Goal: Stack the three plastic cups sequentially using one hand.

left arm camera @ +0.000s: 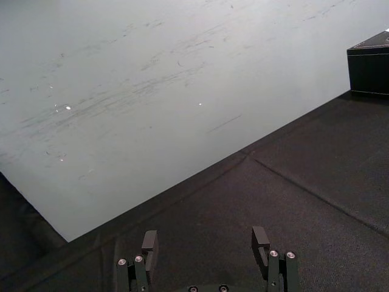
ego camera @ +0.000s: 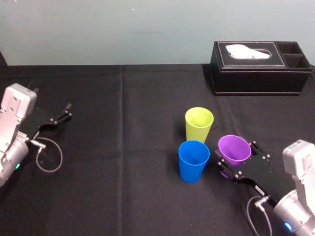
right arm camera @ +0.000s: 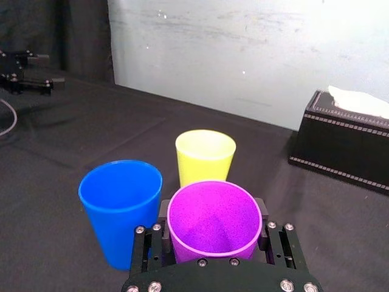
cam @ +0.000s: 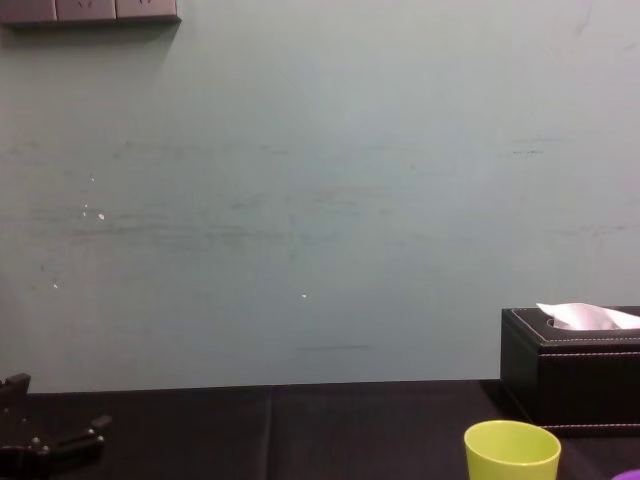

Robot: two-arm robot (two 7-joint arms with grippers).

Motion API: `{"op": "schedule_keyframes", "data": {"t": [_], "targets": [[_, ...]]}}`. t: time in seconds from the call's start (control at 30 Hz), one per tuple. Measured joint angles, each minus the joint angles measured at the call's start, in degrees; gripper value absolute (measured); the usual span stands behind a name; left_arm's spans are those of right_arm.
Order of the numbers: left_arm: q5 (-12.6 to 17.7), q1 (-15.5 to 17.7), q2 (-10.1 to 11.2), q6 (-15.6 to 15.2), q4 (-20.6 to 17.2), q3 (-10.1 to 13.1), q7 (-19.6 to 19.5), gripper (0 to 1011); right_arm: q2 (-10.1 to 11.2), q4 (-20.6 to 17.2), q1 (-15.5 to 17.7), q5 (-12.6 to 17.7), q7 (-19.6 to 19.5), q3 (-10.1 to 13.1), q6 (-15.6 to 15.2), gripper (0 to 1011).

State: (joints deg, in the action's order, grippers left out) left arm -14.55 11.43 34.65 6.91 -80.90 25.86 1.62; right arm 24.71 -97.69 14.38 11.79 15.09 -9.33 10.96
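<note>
A black-draped table (ego camera: 123, 162) carries three plastic cups towards its right side. The right gripper (ego camera: 236, 157) has its two fingers closed around the purple cup (ego camera: 234, 149), one on each side of the wall below the rim. The cup leans slightly, mouth up. The blue cup (ego camera: 193, 161) stands upright just to its left, though contact between the two cannot be made out. The yellow-green cup (ego camera: 199, 124) stands upright just behind the blue one. A black tissue box (ego camera: 261, 69) sits at the far right. The left gripper (ego camera: 65, 112) is well apart at the table's left, with its fingers spread and holding nothing.
</note>
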Motion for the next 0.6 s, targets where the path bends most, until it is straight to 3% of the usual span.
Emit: {"op": "schedule_keyframes", "data": {"t": [0.33, 0.6], "targets": [[0.0, 0.0, 0.0, 0.0, 0.0, 0.0, 0.0, 1011, 0.07, -5.07, -1.34, 0.76, 1.23, 2.52, -5.95, 747], [0.0, 0.0, 0.0, 0.0, 0.0, 0.0, 0.0, 1011, -0.6, -6.47, -7.31, 4.07, 3.51, 2.19, -12.75, 747]]}}
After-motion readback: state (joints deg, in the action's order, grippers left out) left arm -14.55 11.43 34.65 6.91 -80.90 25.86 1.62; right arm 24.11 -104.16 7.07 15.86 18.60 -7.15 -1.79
